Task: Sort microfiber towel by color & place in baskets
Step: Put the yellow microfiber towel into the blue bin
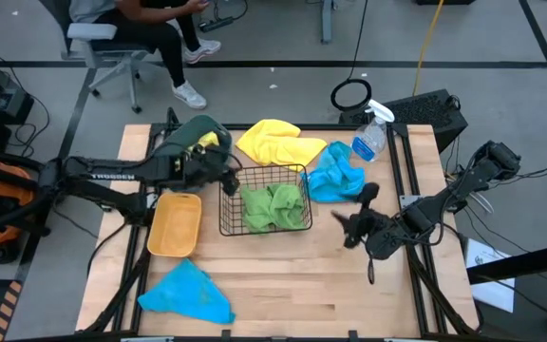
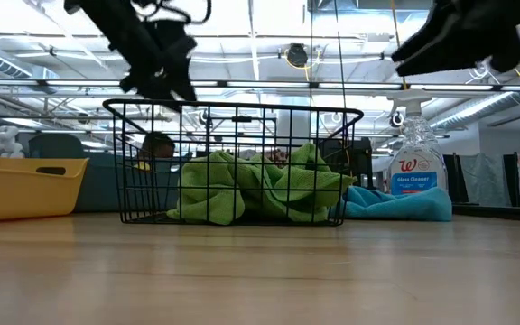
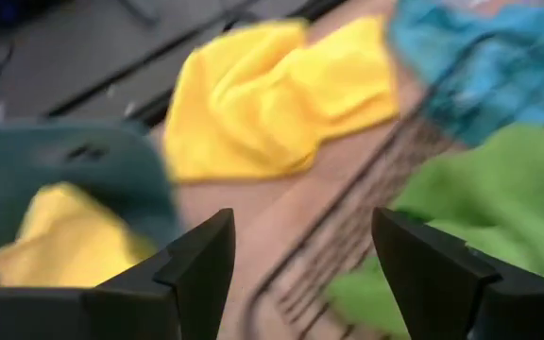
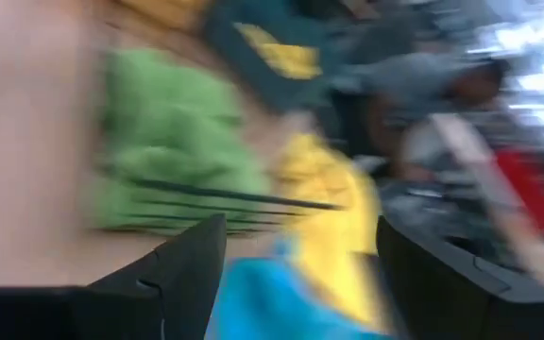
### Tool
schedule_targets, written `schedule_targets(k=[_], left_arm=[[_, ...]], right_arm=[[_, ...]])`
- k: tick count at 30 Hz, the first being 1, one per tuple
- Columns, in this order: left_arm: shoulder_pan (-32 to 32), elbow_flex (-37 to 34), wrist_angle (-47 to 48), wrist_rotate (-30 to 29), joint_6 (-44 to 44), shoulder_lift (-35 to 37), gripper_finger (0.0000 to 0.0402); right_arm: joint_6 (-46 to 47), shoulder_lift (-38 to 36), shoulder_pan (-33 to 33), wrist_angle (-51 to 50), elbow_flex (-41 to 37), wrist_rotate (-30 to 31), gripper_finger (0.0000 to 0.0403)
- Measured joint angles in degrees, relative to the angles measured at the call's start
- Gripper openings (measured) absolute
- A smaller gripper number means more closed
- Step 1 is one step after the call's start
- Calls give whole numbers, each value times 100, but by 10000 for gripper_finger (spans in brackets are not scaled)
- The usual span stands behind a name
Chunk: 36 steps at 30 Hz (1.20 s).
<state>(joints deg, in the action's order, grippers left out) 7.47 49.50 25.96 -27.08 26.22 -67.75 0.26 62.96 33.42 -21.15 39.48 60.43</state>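
The black wire basket [image 1: 264, 198] holds green towels [image 1: 273, 207]. The teal tub [image 1: 190, 131] has a yellow towel [image 1: 209, 141] in it. The yellow-orange bin [image 1: 175, 224] sits near the wire basket's left side. A yellow towel [image 1: 273, 141] and a blue towel [image 1: 335, 174] lie by the far edge, and another blue towel [image 1: 188, 293] lies at the near left. My left gripper [image 1: 230, 180] [image 3: 300, 222] hovers open over the wire basket's far left corner. My right gripper [image 1: 352, 207] [image 4: 300, 227] is open and raised, right of the basket.
A clear spray bottle [image 1: 371, 138] stands at the far right beside the blue towel. A person sits on a chair [image 1: 112, 47] beyond the far edge. Bare wood [image 1: 302, 285] stretches along the near side of the table.
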Motion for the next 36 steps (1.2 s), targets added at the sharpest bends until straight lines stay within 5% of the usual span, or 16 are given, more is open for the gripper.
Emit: schedule_targets(k=[4,7,17,23,29,36], left_arm=[[-573,-2,-453,-670,-32,0,251],[-832,-2,-583,-1034,-155,0,251],[-1181,-32,-622,-1212,-99,-73,251],[-1389,-33,-811,-1236,-52,-281,251],[-1436,-37,-960,-1235,-153,-496,251],[-1436,-40,-1280,-1234,-160,-557,251]], right_arm=[[-1009,0,-447,48,0,1235,265],[-2080,-38,-1100,315,0,1186,265],[-4868,-97,-4251,2657,0,-3282,250],[-4539,50,-6255,3565,3,-5806,225],[-3427,968,-7596,3876,9,-6837,213],[-3371,2545,-7840,3829,140,-7130,212]])
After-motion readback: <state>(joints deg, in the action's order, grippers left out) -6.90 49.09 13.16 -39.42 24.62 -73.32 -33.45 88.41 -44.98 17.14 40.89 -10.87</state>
